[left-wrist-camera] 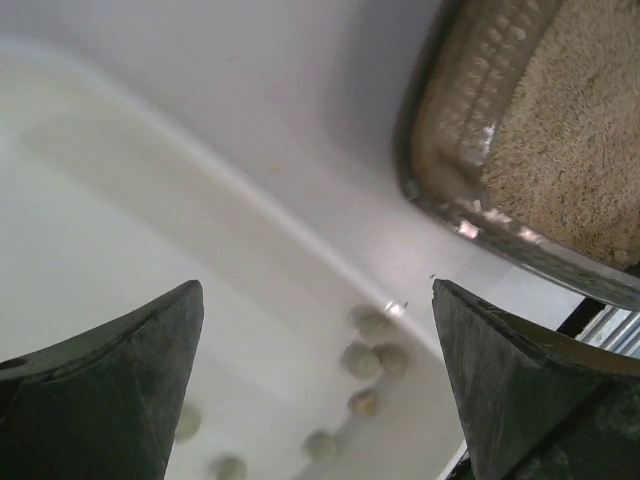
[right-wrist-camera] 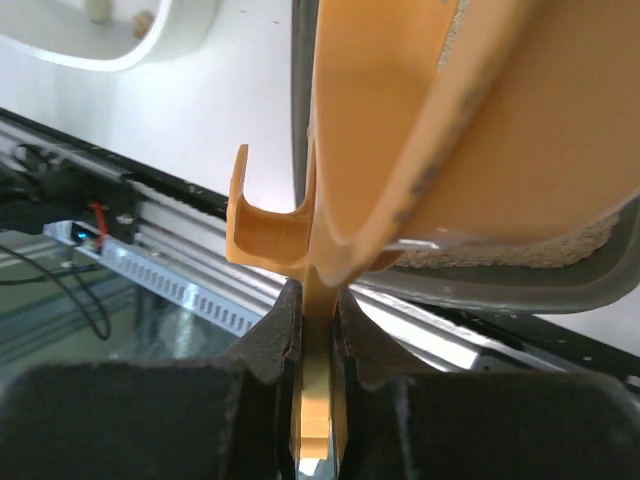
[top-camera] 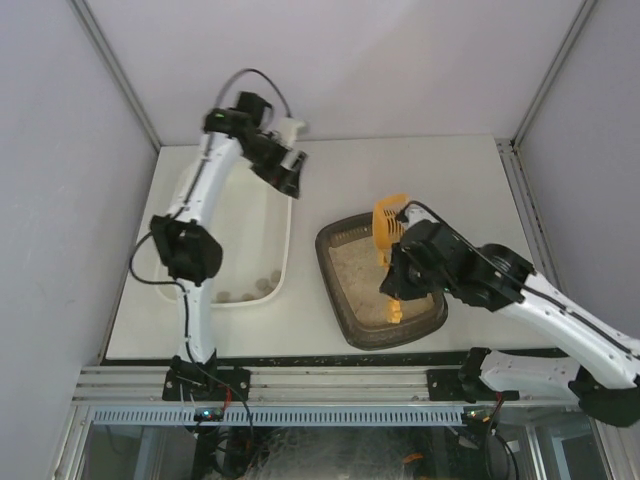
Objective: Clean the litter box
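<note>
The dark grey-brown litter box (top-camera: pixel 345 300) with pale sandy litter sits at the table's middle right; its corner shows in the left wrist view (left-wrist-camera: pixel 440 150) and its rim in the right wrist view (right-wrist-camera: pixel 560 280). My right gripper (top-camera: pixel 392 282) is shut on the handle of an orange litter scoop (top-camera: pixel 388 225), held over the box; the right wrist view shows the handle (right-wrist-camera: pixel 320 340) clamped between the fingers. My left gripper (top-camera: pixel 285 175) is open and empty above the far end of the white tub (top-camera: pixel 283 262).
The white tub (left-wrist-camera: pixel 130 200) holds several small greenish-beige balls (left-wrist-camera: pixel 362 360) near its front end (top-camera: pixel 248 292). Grey walls enclose the table on three sides. An aluminium rail (top-camera: pixel 330 385) runs along the near edge.
</note>
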Motion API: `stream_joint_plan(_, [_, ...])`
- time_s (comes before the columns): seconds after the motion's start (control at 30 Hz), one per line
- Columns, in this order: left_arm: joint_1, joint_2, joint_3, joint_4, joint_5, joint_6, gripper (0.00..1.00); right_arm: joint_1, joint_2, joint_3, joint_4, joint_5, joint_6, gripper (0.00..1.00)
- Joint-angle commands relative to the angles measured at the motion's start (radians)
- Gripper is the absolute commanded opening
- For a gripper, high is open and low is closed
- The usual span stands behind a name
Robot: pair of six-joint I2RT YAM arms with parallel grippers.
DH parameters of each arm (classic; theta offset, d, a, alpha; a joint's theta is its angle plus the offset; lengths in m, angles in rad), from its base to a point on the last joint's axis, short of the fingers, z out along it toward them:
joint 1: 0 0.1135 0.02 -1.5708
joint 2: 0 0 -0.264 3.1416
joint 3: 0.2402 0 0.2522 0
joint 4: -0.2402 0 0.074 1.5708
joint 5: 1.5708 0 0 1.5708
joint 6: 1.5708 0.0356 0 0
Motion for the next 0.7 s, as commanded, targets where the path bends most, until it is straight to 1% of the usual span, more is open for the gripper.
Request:
stream_joint_plan(0.0, [-0.201,0.072,0.079,0.036,-0.078,-0.019,1.00,-0.023,-0.126,-0.097,0.168,-0.065,0.150,0.00])
stream_joint_plan(0.17, [-0.349,0.155,0.090,0.142,-0.098,-0.042,1.00,-0.014,-0.242,-0.168,0.177,-0.046,0.218,0.00])
stream_joint_plan(0.3, [-0.426,0.208,0.084,0.229,-0.236,-0.049,1.00,0.000,-0.312,-0.213,0.198,-0.033,0.252,0.00])
stream_joint_plan(0.37, [-0.448,0.215,0.049,0.299,-0.294,-0.054,1.00,0.007,-0.336,-0.231,0.205,-0.026,0.266,0.00])
stream_joint_plan(0.47, [-0.457,0.224,0.010,0.361,-0.297,-0.046,1.00,0.019,-0.360,-0.252,0.209,-0.016,0.286,0.00])
stream_joint_plan(0.63, [-0.470,0.268,0.032,0.322,-0.272,0.013,1.00,0.029,-0.387,-0.272,0.218,-0.002,0.295,0.00])
stream_joint_plan(0.67, [-0.473,0.284,0.030,0.299,-0.250,0.042,1.00,0.025,-0.387,-0.274,0.220,-0.008,0.288,0.00])
